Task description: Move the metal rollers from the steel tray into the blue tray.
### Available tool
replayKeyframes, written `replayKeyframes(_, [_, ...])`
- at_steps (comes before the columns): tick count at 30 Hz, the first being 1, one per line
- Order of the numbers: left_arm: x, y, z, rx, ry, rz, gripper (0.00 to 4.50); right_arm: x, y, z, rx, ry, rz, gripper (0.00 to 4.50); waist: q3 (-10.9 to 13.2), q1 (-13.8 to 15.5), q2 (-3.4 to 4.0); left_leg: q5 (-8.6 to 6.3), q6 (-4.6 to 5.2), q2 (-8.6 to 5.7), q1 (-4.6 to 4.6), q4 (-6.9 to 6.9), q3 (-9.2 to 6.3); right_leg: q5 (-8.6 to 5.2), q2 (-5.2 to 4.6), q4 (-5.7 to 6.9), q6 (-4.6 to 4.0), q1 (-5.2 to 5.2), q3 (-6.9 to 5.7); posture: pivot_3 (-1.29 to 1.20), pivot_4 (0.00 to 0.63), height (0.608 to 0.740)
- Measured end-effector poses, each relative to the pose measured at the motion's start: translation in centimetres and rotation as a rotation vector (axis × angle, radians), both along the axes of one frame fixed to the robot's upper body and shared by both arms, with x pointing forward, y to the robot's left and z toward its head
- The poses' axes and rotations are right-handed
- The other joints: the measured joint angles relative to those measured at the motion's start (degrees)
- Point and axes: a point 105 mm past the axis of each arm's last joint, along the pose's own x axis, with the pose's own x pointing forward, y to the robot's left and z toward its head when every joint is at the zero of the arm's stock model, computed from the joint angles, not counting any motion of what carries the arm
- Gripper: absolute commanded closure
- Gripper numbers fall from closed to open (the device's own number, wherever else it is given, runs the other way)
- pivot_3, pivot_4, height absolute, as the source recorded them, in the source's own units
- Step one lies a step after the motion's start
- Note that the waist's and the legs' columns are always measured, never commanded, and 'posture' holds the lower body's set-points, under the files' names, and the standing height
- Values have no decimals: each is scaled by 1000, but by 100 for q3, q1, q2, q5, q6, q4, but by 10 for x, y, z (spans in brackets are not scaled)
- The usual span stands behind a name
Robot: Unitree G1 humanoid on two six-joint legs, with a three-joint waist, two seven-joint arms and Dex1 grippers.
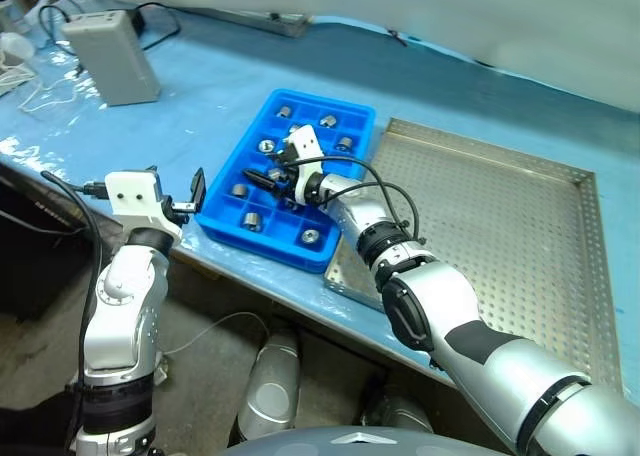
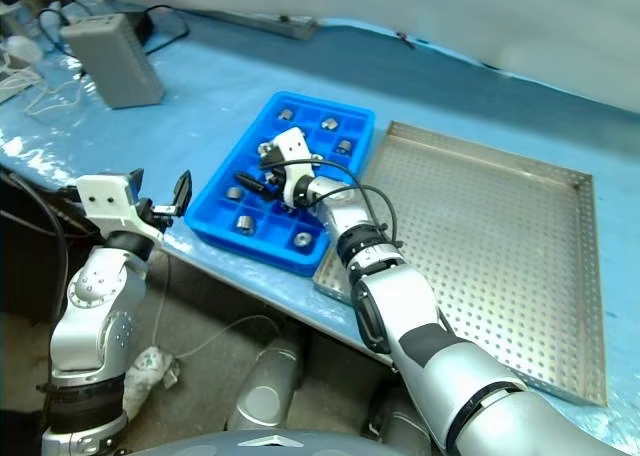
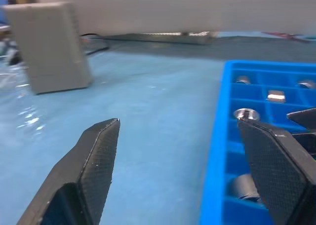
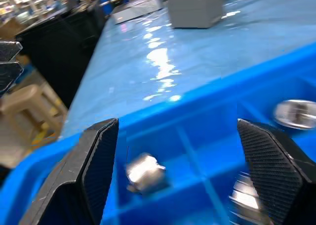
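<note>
The blue tray [image 1: 290, 176] lies on the blue-covered table, with the steel tray [image 1: 500, 226] right of it. Several metal rollers [image 1: 252, 221] sit singly in the blue tray's compartments. What shows of the steel tray's perforated floor is bare. My right gripper [image 1: 272, 168] hovers open just above the middle of the blue tray, holding nothing; in the right wrist view a roller [image 4: 143, 170] lies in a compartment below its fingers [image 4: 96, 156]. My left gripper [image 1: 175, 184] is open and empty. It hovers above the table just inside its front edge, left of the blue tray [image 3: 217, 151].
A grey box [image 1: 112, 54] stands at the back left with cables [image 1: 40, 86] around it. The table's front edge runs diagonally just below the blue tray. A metal strip [image 1: 260, 18] lies at the far back.
</note>
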Motion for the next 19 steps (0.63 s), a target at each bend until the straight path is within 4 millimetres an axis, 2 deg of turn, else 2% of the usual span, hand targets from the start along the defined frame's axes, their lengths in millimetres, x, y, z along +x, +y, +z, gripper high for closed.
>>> replayKeyframes(6, [-8, 3, -1, 24, 18, 33, 483, -2, 4, -1, -13, -10, 14, 531, 6, 649, 10, -12, -19, -18, 12, -2, -43, -3, 2, 11, 5, -18, 2, 1072, 150, 740])
replayKeyframes(10, [-8, 7, 3, 43, 7, 52, 483, -2, 5, 0, -22, -26, 18, 531, 10, 981, 16, -21, -33, -96, 12, -4, -163, -4, 2, 25, 5, -18, 6, 1020, 150, 740])
replayKeyframes(13, [-5, 7, 10, 39, -21, 53, 483, -2, 5, 0, -29, -32, 18, 531, 20, 1155, 33, -26, -42, -108, 12, -4, -190, -4, 3, 39, 5, -22, 5, 904, 150, 740])
replayKeyframes(17, [16, 0, 19, 17, -53, -4, 483, 4, -2, 7, -32, -61, -20, 531, 53, 1262, 91, -37, -60, -115, 9, -4, -205, -6, 6, 87, 4, -37, 6, 744, 150, 740])
replayKeyframes(19, [33, -11, 21, 10, -54, -65, 483, 14, -18, 12, -45, -87, -74, 531, 75, 1246, 128, -55, -87, -113, 1, -9, -205, -6, 9, 99, 4, -42, -3, 603, 150, 740])
